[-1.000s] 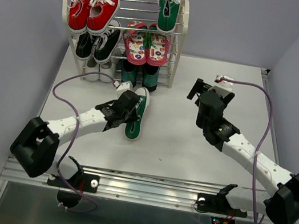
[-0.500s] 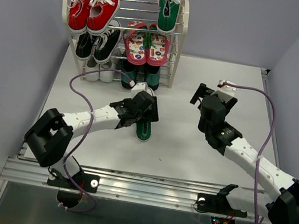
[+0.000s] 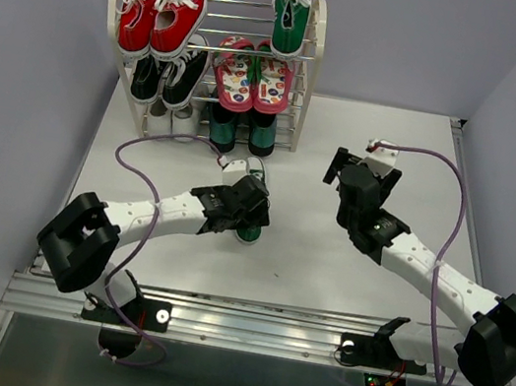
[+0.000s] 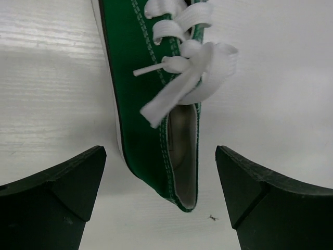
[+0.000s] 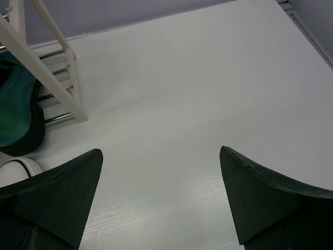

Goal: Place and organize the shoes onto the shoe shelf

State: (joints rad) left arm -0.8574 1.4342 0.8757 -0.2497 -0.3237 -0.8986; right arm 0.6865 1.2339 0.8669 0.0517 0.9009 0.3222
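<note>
Left gripper (image 4: 159,156) of mine, fingers spread, straddles the heel of the green canvas sneaker with white laces (image 4: 151,104). It has slid toward three o'clock, toe facing the cream-framed chrome-rod shoe shelf (image 3: 311,52) at twelve, so a grasp looks next.

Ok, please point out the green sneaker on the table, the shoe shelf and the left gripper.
green sneaker on the table (image 4: 138,104), left wrist view, canvas side.
shoe shelf (image 3: 317,44), top external view, right side frame.
left gripper (image 4: 161,151), left wrist view, between its fingertips.

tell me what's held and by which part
Nothing. The left gripper is open around the green sneaker at its heel, not touching; the right gripper is open, empty.
</note>
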